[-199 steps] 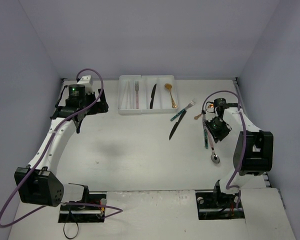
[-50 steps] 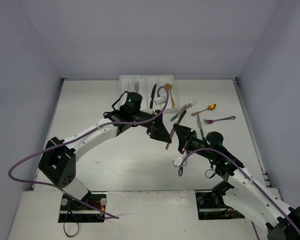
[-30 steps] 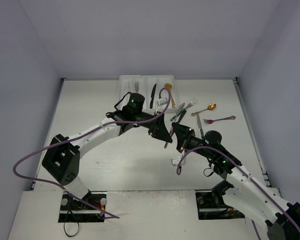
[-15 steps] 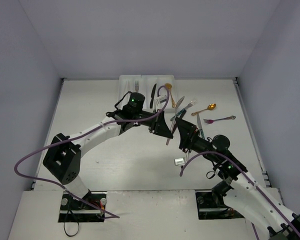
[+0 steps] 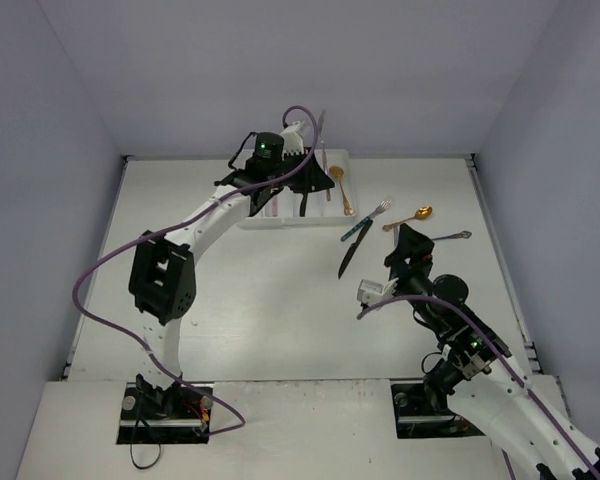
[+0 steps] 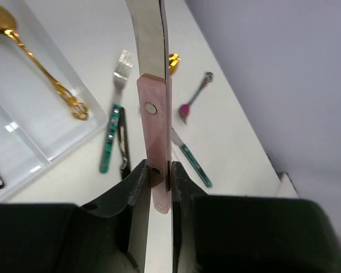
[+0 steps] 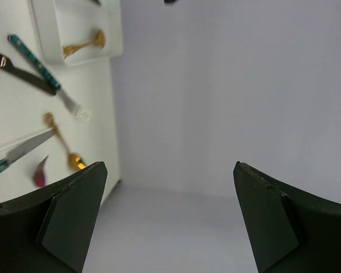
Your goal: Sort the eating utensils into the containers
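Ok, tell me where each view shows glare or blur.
Left wrist: a bright glint on the cutlery tray; the pink-handled knife is sharp, the left pincer dark and soft. Right wrist: the right pincer fingers are blurred silhouettes. Top external: even light, faint shadows.

White worktop carrying a white cutlery tray at its far edge. Right of the tray lie a teal-handled fork, black knife, gold spoon and pink fork.

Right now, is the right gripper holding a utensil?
No, the right gripper is wide open, with nothing between its jaws.
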`<state>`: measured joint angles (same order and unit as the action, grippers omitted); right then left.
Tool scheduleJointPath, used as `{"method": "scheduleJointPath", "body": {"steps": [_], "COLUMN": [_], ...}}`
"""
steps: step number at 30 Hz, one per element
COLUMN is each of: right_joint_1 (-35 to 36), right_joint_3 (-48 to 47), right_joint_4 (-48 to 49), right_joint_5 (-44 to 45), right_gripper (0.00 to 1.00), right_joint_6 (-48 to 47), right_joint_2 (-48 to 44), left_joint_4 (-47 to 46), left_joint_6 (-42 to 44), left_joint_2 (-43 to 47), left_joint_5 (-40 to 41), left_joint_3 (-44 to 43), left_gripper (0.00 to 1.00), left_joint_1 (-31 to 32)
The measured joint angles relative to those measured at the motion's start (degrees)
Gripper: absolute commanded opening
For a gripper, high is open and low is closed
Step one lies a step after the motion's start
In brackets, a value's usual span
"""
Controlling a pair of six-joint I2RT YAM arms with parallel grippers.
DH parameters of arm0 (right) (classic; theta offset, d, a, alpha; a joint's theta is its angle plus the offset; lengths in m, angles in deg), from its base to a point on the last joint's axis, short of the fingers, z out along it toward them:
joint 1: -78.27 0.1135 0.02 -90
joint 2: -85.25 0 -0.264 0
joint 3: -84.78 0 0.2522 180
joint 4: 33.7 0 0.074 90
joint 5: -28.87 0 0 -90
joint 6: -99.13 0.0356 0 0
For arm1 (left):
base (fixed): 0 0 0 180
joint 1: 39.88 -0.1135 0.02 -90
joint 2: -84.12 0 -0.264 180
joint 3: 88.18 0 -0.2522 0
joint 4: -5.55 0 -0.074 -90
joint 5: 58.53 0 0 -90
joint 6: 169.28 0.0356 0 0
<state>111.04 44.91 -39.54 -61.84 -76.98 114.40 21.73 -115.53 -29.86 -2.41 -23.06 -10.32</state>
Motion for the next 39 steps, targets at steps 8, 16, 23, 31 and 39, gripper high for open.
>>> {"method": "scheduleJointPath", "body": {"steps": [8,16,23,31,39], "right_joint_1": [-0.01,-1.25,-3.13,-3.15,-3.15], "right_joint_3": [-13.09,-20.81,-23.73,-24.89,-24.96], "right_joint_4": [-9.11,-19.04,-23.9,-26.38,-26.76], "right_joint_5": [18.21,22.88,22.47,21.41,20.8], "right_gripper": [0.91,0.94,0.94,0.95,0.96], "right_joint_6": [32.54,52.78,59.39,61.49,61.92], "right_joint_2": [10.79,13.52,13.57,13.62,14.42], "left_joint_4": [7.26,11.53,11.88,12.1,11.75], "left_joint_6": [4.45,7.46,8.66,9.22,8.72], "left_joint_2": [-15.33,-23.2,-27.15,-29.94,-30.04], "left_joint_5": [17.8,23.71,24.12,23.42,22.59], "left_joint_3": [-16.79,-23.2,-24.26,-25.64,-26.02], "left_gripper": [0.0,0.0,0.0,0.0,0.48], "left_joint_1": [4.18,5.09,4.3,4.14,3.98]}}
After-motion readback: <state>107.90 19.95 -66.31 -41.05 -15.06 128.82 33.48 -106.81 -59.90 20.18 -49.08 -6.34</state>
